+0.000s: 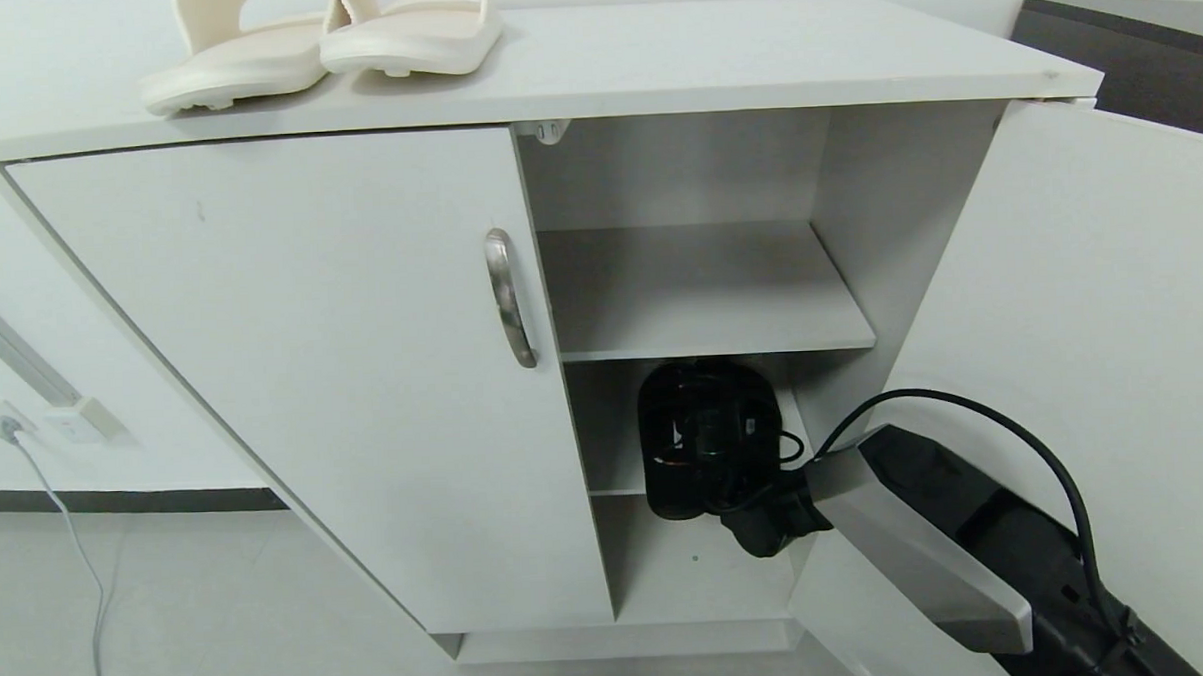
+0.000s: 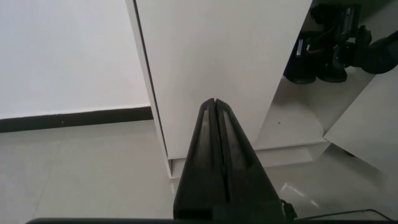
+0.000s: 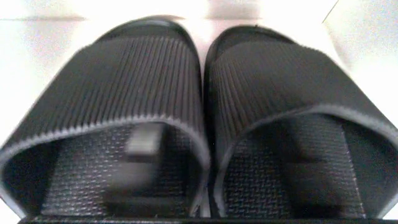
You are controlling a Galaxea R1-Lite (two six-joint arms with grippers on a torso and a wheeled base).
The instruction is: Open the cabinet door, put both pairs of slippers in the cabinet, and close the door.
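Cream slippers (image 1: 321, 48) sit at the left edge of the cabinet (image 1: 263, 390) top and your left gripper (image 2: 214, 112) is closed on nothing, so push the black slippers (image 1: 710, 434) level past the front edge of the middle shelf (image 1: 615, 486) before easing off the right gripper (image 1: 763, 517), whose finger state I cannot tell.

You find no readable text, label, number or sign in these views. On cabinet door (image 1: 292, 369): plain white face, no print. On cream slippers (image 1: 321, 48): no marking you can read. On black slippers (image 3: 199, 124): ribbed straps, no lettering you can make out.
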